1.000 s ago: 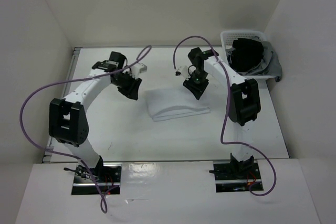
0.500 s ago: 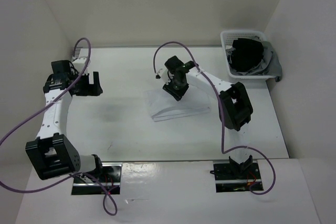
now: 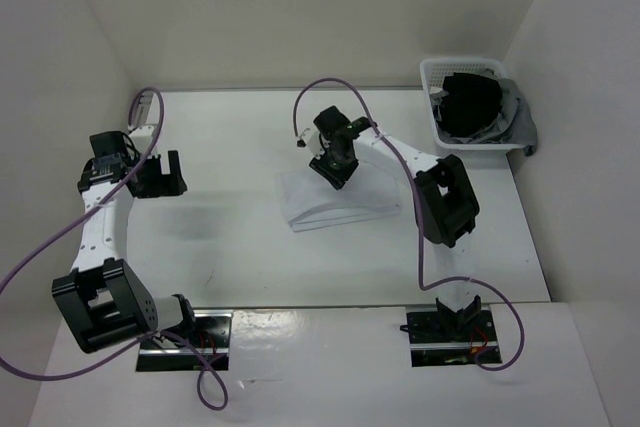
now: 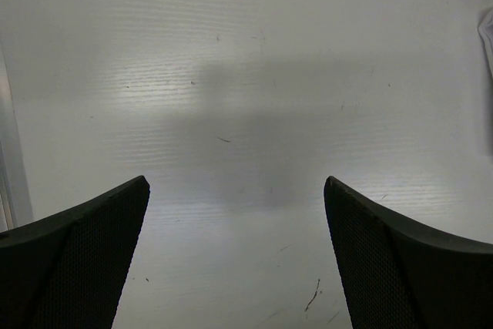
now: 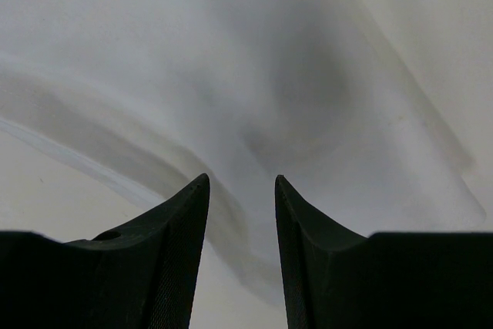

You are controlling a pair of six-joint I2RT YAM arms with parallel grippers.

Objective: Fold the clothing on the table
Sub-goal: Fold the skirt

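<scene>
White clothing (image 3: pixel 345 205) lies on the surface (image 3: pixel 240 237). The right jaws, narrowly parted, are over the middle of its far part, grip unclear. The left jaws are wide, well apart.

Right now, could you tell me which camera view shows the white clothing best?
The top external view: the clothing lies whole on the table, except where the right tool covers its far edge. The right wrist shows blurred fabric close up; the left wrist, a sliver at its right edge.

One clothing (image 3: pixel 345 207); one basket (image 3: pixel 430 72); one table (image 3: pixel 230 237).
</scene>
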